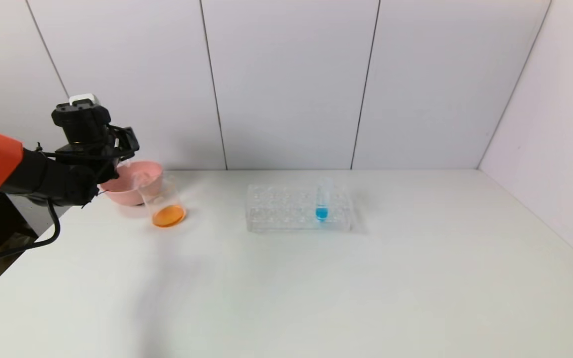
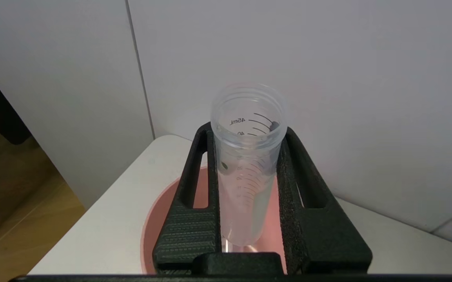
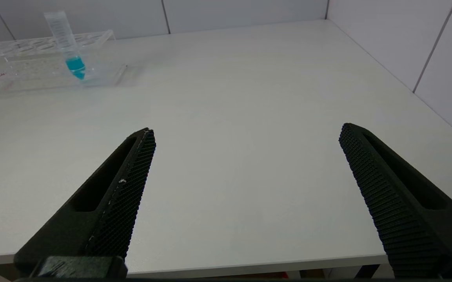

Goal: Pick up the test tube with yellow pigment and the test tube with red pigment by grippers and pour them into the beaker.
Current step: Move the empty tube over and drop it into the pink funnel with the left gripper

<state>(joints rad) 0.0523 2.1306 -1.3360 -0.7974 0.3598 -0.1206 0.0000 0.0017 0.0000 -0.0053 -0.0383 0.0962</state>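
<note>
Emptied test tube (image 2: 247, 164) clamped in left tool (image 2: 245, 129), clearest from wrist.

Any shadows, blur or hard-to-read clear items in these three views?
Head view: soft shadow on the table; clear rack nearly blends in. Left wrist view: left gripper and its empty tube sharp. Right wrist view: right gripper sharp, blue tube readable.

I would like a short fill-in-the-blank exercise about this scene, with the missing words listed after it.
1. The left gripper is shut on an empty clear tube above the ____ bowl.
2. The liquid in the beaker is ____.
3. The tube standing in the clear rack has a ____ tip.
4. The right gripper is ____, over the bare table.

Missing words: pink; orange; blue; open
</note>
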